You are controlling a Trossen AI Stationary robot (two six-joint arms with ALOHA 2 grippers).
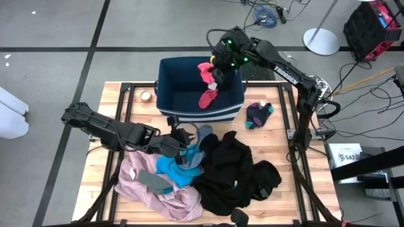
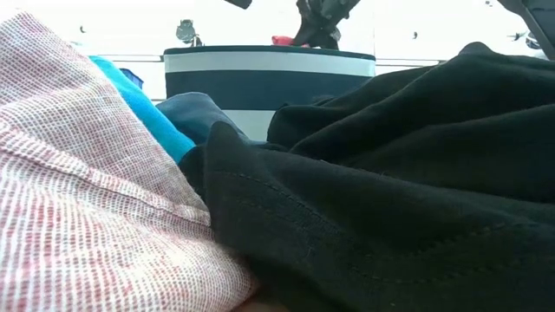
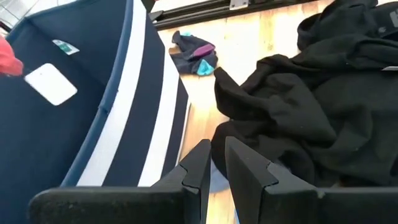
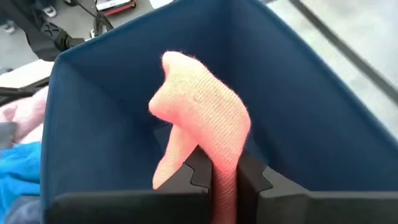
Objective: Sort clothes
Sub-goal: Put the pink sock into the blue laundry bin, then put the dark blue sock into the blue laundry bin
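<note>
My right gripper (image 1: 216,74) hangs over the dark blue bin (image 1: 165,88), shut on a pink-red sock (image 1: 207,85). The clothes lie in a heap on the table's near half: a pale pink garment (image 1: 158,192), a teal piece (image 1: 177,169), a grey-blue piece (image 1: 201,133) and big black garments (image 1: 230,170). A small dark pair of socks (image 1: 259,113) lies right of the bin. My left gripper (image 1: 185,136) hovers at the heap's far edge, close to the bin's near wall (image 3: 124,93). Its fingers stand almost together, with nothing between them. My right gripper pinches the sock's middle (image 4: 219,163) between its two fingers, which slant down from the table's far right. One end (image 4: 199,106) bulges up past the fingertips. The other end (image 1: 207,98) hangs down inside the bin. I cannot tell whether it reaches the bin's floor.
A roll of tape (image 1: 146,96) lies left of the bin. The black garment (image 2: 416,191) and the pink one (image 2: 69,173) fill the low view's foreground. Bare wood shows at the table's right side (image 1: 278,145). Cables and a red-black crate (image 1: 372,25) lie on the floor beyond.
</note>
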